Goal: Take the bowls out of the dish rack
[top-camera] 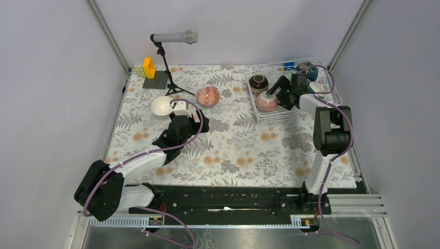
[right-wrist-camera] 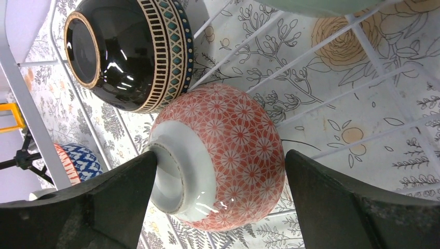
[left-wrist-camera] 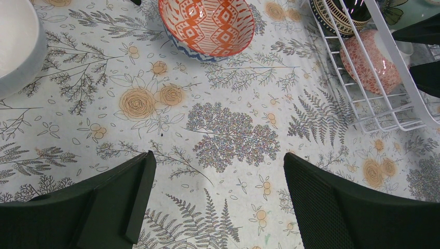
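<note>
Plain pale grey walls [top-camera: 233, 26] all round, metal posts [top-camera: 109, 36] in the far corners. Floral tablecloth [left-wrist-camera: 228, 129] under the left gripper [left-wrist-camera: 218, 168], mic [top-camera: 174, 37] on a tripod just beyond it. Soft, even light.

The desk [top-camera: 233, 150] is covered edge to edge by a pale cloth [left-wrist-camera: 228, 135] printed with grey ferns and orange roses. Toward its far left, a white bowl [top-camera: 162, 106] and an orange-patterned bowl [top-camera: 208, 95] sit upright near each other but apart. Behind them stand a black microphone tripod [top-camera: 174, 85] and, just beside it, a grey studded baseplate [top-camera: 156, 80]. The white wire dish rack [top-camera: 275, 117] occupies the far right corner.
</note>
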You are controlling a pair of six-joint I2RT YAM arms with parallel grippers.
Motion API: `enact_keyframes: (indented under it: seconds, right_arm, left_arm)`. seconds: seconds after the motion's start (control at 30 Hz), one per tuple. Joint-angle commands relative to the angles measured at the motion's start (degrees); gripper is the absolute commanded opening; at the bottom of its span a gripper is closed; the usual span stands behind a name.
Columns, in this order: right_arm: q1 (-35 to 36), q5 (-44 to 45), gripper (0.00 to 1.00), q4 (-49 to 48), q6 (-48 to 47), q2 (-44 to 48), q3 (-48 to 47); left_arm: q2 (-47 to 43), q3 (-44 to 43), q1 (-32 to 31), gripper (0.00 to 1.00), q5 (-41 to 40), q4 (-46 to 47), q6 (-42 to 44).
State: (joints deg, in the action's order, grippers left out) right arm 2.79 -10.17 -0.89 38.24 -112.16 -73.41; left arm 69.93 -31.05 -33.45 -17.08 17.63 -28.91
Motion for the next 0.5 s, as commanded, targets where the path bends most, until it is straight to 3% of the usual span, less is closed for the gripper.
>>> enact_keyframes:
  seconds: [0.0, 0.3, 0.47]
  right_arm:
    - [0.0, 0.7, 1.0, 1.7, 0.4, -3.6, -0.5]
    - [-0.6, -3.2, 0.99, -3.5, 4.1, -3.6, 2.2]
    - [-0.6, -0.3, 0.86, -4.1, 3.1, 0.6, 3.5]
  left_arm:
    - [-0.8, -1.2, 0.0, 0.99, 0.4, 2.4, 0.7]
    - [-0.9, -1.2, -0.1, 0.99, 0.3, 2.3, 0.8]
    - [-1.1, -1.3, -0.1, 0.99, 0.3, 2.2, 0.8]
